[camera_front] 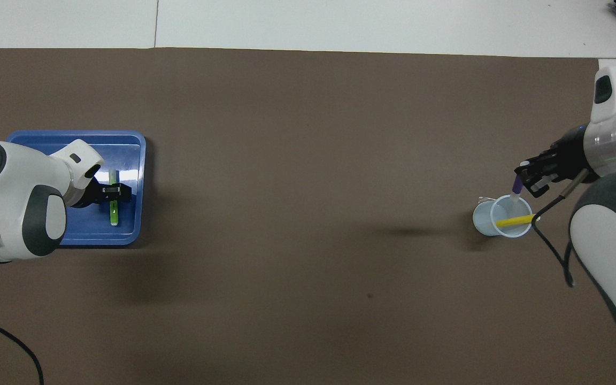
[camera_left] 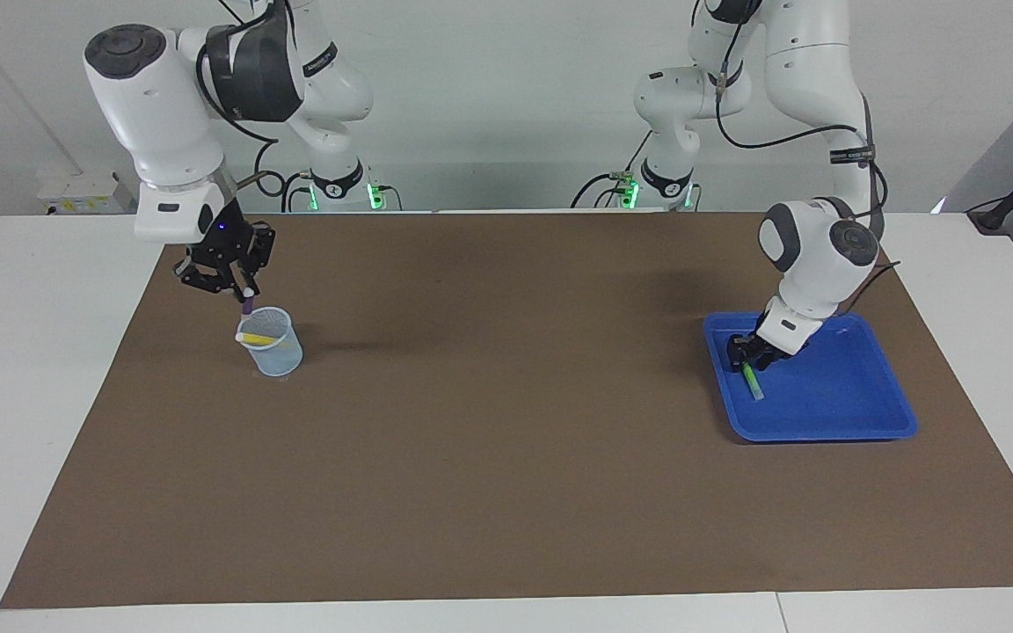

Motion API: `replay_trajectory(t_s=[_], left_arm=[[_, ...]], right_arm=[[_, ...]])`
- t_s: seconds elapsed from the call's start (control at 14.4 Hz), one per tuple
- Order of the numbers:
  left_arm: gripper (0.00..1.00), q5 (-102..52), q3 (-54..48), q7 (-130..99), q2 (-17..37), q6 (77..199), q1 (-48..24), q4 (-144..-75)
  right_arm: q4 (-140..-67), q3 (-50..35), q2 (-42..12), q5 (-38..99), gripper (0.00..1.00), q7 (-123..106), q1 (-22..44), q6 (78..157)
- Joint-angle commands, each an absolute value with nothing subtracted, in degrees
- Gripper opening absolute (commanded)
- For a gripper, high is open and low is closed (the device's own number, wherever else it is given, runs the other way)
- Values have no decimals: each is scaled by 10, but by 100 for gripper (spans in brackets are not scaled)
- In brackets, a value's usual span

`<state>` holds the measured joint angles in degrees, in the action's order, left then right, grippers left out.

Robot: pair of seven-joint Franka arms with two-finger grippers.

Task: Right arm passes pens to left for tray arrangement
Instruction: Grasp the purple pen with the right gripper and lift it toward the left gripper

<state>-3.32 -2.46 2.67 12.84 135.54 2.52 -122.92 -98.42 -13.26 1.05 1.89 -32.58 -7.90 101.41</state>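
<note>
Facing view, entry: my right gripper [camera_left: 241, 296], pinched on the purple pen [camera_left: 246, 307], over the plastic cup [camera_left: 271, 343] holding the yellow pen [camera_left: 255, 338]. My left gripper [camera_left: 746, 353], spread, over the green pen [camera_left: 752, 381] in the tray [camera_left: 858, 422]. Risk: slanted purple pen slipping (thin grip) before handover.

The green pen [camera_left: 751, 380] lies flat in the blue tray [camera_left: 858, 413], the yellow pen [camera_front: 512, 220] leans inside the plastic cup [camera_left: 273, 352], and the purple pen [camera_left: 245, 306] hangs slanted over it.
</note>
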Motion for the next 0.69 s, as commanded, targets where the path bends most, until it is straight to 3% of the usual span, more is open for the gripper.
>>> replay_trajectory(t_s=[0.0, 0.21, 0.62], left_arm=[[100, -29, -28, 24, 134, 1283, 30, -1179], [99, -29, -29, -3, 116, 1203, 27, -1144], [99, -101, -39, -114, 81, 1039, 20, -1057]], right_arm=[[-973, -137, 7, 106, 0, -195, -51, 1009], [-975, -137, 7, 184, 0, 10, -4, 1038], [-1034, -138, 20, 264, 0, 282, 95, 1226]])
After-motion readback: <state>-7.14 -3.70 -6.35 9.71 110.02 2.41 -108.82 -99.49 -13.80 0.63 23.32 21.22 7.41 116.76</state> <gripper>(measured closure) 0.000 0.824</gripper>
